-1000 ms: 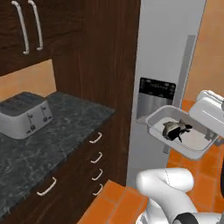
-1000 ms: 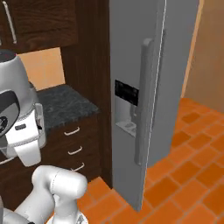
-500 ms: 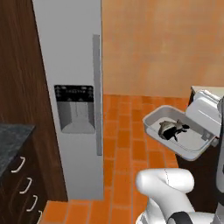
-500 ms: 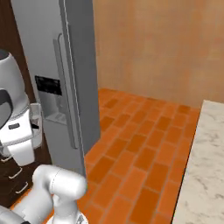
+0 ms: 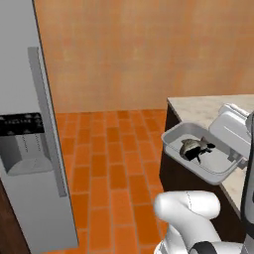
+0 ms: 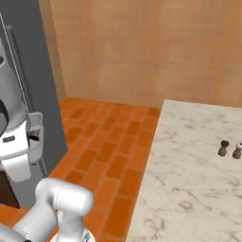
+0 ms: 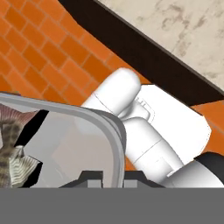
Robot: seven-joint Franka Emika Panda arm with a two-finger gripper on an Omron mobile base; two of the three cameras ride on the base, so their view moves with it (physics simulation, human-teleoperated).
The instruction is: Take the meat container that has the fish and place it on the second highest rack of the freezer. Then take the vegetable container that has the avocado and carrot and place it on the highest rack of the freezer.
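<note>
Left base view: the meat container (image 5: pixel 206 155), a pale grey tray, is seen carried in the air at the right, just off the edge of a marble counter (image 5: pixel 208 106), with the fish (image 5: pixel 194 148) lying near its middle. The gripper (image 7: pixel 111 177) is clamped shut on the tray's rim, as is made out in the hand view, where the rim passes between the two dark tips and the fish (image 7: pixel 11 148) is glimpsed at the left edge. The freezer (image 5: pixel 30 144) stands at the far left of the left base view; its grey door with the dark dispenser panel (image 5: pixel 21 124) is open. A salt and pepper pair (image 6: pixel 230 148) is noted on the counter in the right base view.

Risks, as judged: the tray is held by one edge only, so a tilt or a sharp swing could let it pivot and spill the fish onto the brick floor (image 5: pixel 109 163). The freezer door is already open. The tray's near corner could also be knocked against the counter edge beside it.
</note>
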